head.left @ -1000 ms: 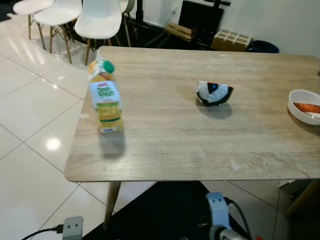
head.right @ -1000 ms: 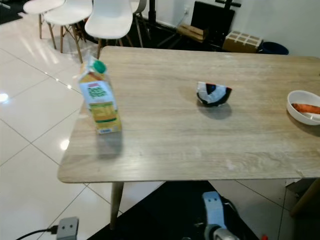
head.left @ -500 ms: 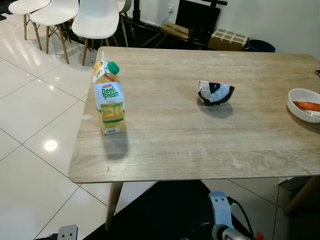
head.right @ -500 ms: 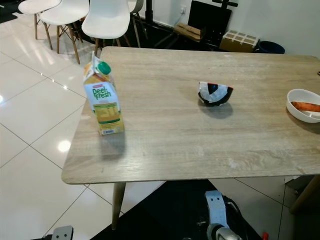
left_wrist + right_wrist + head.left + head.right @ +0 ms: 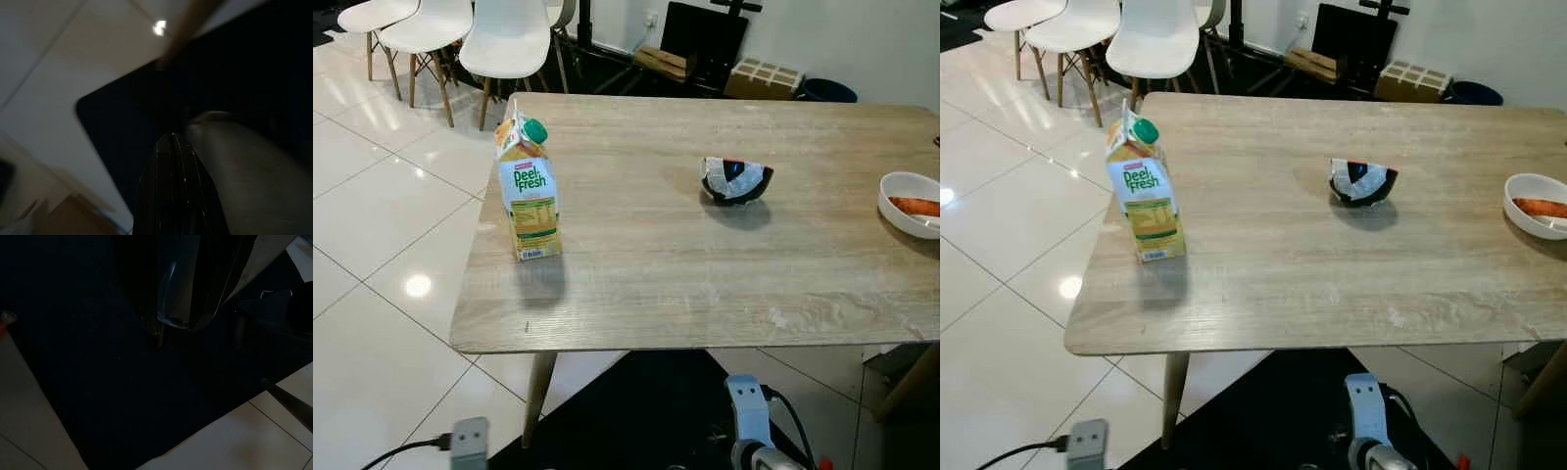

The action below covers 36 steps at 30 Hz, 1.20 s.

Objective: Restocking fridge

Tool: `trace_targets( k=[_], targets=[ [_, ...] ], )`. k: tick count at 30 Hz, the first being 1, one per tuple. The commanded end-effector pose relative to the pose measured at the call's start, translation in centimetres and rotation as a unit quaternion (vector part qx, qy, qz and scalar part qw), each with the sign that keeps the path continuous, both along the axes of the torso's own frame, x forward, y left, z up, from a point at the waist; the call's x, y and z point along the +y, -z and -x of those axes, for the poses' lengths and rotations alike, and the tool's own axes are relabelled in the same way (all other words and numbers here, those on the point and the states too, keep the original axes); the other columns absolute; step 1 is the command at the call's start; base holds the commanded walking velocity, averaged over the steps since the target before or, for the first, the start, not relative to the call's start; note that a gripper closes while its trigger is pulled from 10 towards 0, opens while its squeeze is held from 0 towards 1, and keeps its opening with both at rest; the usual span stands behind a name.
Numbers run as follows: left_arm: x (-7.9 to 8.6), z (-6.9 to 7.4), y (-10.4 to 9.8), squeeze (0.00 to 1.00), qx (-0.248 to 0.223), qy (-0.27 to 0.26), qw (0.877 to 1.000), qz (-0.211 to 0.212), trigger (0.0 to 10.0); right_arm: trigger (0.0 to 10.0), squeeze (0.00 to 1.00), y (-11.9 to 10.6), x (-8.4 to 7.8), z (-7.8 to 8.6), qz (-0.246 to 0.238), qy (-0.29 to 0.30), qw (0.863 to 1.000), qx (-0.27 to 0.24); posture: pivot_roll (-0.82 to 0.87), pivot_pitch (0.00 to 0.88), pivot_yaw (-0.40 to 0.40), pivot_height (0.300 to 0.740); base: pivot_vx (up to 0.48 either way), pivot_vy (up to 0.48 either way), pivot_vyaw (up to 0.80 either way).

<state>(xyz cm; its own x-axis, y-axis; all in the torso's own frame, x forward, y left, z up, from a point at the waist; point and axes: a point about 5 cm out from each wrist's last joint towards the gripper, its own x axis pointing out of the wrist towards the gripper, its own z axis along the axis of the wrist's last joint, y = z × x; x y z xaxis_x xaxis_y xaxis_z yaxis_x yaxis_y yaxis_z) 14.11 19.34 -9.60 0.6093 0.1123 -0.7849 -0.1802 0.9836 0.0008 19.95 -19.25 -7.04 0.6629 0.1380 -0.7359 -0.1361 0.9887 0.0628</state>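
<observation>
A juice carton (image 5: 528,191) with a green cap stands upright near the left edge of the wooden table (image 5: 636,284). A half-round package in black and white wrapping sits mid-table. Both arms hang idle below the table's front edge: part of the left arm (image 5: 470,438) and part of the right arm (image 5: 748,436) show at the bottom of the eye views. In the dim wrist views, the left gripper (image 5: 172,147) and the right gripper (image 5: 176,325) have their black fingers together, holding nothing, over a dark mat.
A white bowl (image 5: 909,204) with orange food sits at the table's right edge. White chairs (image 5: 507,39) stand beyond the far left corner. Boxes (image 5: 764,76) and dark equipment line the back wall. Glossy white tiles lie to the left, and a black mat (image 5: 636,411) under the table.
The whole picture has shifted a little, so the camera moved. The carton, package and bowl keep their places on the table. The left arm's tip sits about as high as half a second ago.
</observation>
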Motion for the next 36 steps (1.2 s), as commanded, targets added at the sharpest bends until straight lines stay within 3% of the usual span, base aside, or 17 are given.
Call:
trace_targets(
  k=[1,12,21,26,29,36],
  targets=[
    [-0.3,1.5,0.7,0.0,0.031,0.006,0.999,0.002,10.0,10.0,0.0,0.5,-0.2,0.9,0.001,0.005,1.0,0.017,-0.04,0.129,-0.059,0.74,0.0,0.0,0.0],
    [1.7,3.1,0.8,0.0,0.041,0.001,0.999,-0.001,10.0,10.0,0.0,0.4,-0.3,0.8,0.003,0.007,1.0,0.015,-0.05,0.127,-0.06,0.74,0.0,0.0,0.0],
    [1.6,3.9,0.9,0.0,0.044,-0.006,0.999,0.005,10.0,10.0,0.0,0.4,-0.5,0.7,0.004,0.008,1.0,0.015,-0.05,0.128,-0.061,0.74,0.0,0.231,0.0],
    [1.4,3.5,0.9,0.0,0.043,-0.004,0.999,0.007,10.0,10.0,0.0,0.4,-0.4,0.7,0.004,0.008,1.0,0.015,-0.05,0.133,-0.06,0.74,0.0,0.48,0.0],
    [1.7,2.7,0.6,0.0,0.036,0.001,0.999,0.004,10.0,10.0,0.0,0.4,-0.4,0.8,0.003,0.008,1.0,0.016,-0.05,0.137,-0.057,0.74,0.0,0.0,0.0],
    [1.8,2.9,0.7,0.0,0.037,0.0,0.999,0.006,10.0,10.0,0.0,0.5,-0.2,0.9,0.001,0.01,1.0,0.016,-0.05,0.141,-0.049,0.74,0.0,0.0,0.0]
  ],
)
